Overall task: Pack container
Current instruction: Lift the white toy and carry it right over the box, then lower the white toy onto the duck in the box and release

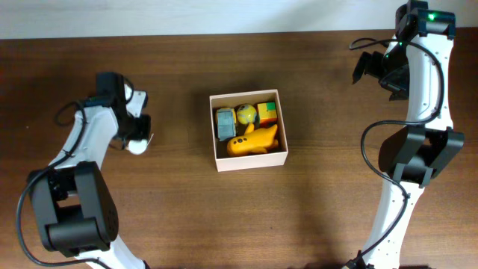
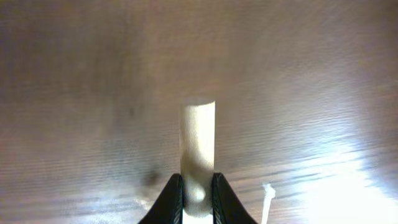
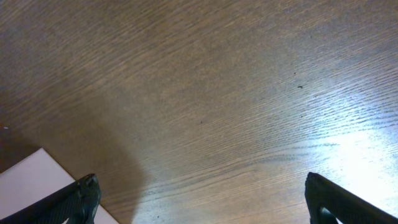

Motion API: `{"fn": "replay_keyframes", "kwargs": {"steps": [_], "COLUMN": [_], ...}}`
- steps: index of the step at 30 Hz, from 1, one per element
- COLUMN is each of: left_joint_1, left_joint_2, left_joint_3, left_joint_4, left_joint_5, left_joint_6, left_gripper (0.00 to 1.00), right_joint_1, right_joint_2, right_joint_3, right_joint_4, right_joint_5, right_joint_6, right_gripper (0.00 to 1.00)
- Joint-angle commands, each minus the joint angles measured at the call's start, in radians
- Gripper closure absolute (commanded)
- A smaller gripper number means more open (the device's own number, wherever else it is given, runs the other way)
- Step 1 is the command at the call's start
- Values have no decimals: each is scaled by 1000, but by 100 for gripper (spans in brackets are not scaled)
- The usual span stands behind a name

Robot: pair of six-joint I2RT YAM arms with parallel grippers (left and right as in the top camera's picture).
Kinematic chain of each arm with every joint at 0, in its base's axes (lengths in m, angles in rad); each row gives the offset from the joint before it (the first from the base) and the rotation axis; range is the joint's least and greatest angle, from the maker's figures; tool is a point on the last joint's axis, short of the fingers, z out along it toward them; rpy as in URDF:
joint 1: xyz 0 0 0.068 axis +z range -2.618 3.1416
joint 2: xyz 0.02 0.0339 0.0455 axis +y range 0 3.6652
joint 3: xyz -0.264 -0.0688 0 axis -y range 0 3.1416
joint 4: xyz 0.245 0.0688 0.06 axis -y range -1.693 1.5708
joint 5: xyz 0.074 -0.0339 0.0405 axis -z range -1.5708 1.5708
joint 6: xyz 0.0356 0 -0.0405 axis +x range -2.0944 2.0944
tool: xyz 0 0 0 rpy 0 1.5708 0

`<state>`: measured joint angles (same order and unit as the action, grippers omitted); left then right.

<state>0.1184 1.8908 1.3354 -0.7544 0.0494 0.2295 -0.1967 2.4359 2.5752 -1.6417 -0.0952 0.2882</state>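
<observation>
The container [image 1: 219, 153], a square box with white walls and a tan inside, stands at the table's middle. In it lie a yellow plane-shaped toy [image 1: 254, 140], a grey-blue toy [image 1: 225, 124], a yellow ball [image 1: 246, 113] and a red, yellow and green block [image 1: 267, 113]. My left gripper [image 1: 137, 140] is far left of the box and shut on a cream-white disc [image 2: 198, 138] that sticks out past the fingers [image 2: 198, 190]. My right gripper [image 3: 202, 193] is open and empty above bare wood at the far right [image 1: 373, 69].
A white corner [image 3: 31, 177] shows at the lower left of the right wrist view. A thin white strip [image 2: 268, 200] hangs beside the left fingers. Wood table [image 1: 321, 202] surrounds the box.
</observation>
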Motion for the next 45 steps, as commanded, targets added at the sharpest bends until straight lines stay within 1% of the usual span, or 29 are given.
{"fn": "replay_keyframes", "kwargs": {"steps": [1,4,8,10,11,12,14,16,19,23,28,31,35,36,37,38,40,45], "left_joint_1": [2,-6,-42,-88,-109,-132,-191,-256,-353,-491,-621,-658,-666,-666,-666,-666,-666,-666], "left_joint_2": [3,3,3,3,3,3,3,3,3,4,10,25,57,63,75,83,97,107], "left_joint_3": [150,236,333,369,377,381,382,382,382,382,382,382,382,382,382,382,382,382], "left_joint_4": [-72,-112,-111,-111,-111,-112,-115,-118,-119,-136,-140,-140,-138,-137,-135,-133,-126,-100], "left_joint_5": [293,503,798,874,880,879,870,798,615,370,131,50,32,31,31,31,32,32], "left_joint_6": [-57,-57,-56,-54,-38,-8,92,153,206,330,443,488,505,505,505,505,505,505], "left_gripper": [98,98,98,98,98,98,98,98,98,98,98,98,97,76,47,35,1,1], "right_joint_1": [-7,-7,-7,-7,-7,-7,-7,-7,-7,-7,-7,-7,-7,-7,-7,-7,-7,-7], "right_joint_2": [-1,-1,-1,-1,-1,-1,-1,-1,-1,-1,-1,-1,-1,-1,-1,-1,-1,-1], "right_joint_3": [16,16,16,16,16,16,16,16,16,16,16,16,16,16,16,16,16,16], "right_joint_4": [0,0,0,0,0,0,0,0,0,0,0,0,0,0,0,0,0,0], "right_joint_5": [-5,-5,-5,-5,-5,-5,-5,-5,-5,-5,-5,-5,-5,-5,-5,-5,-5,-5], "right_joint_6": [9,9,9,9,9,9,9,9,9,9,9,9,9,9,9,9,9,9], "right_gripper": [1,1,1,1,1,1,1,1,1,1,1,1,1,1,1,1,1,1]}}
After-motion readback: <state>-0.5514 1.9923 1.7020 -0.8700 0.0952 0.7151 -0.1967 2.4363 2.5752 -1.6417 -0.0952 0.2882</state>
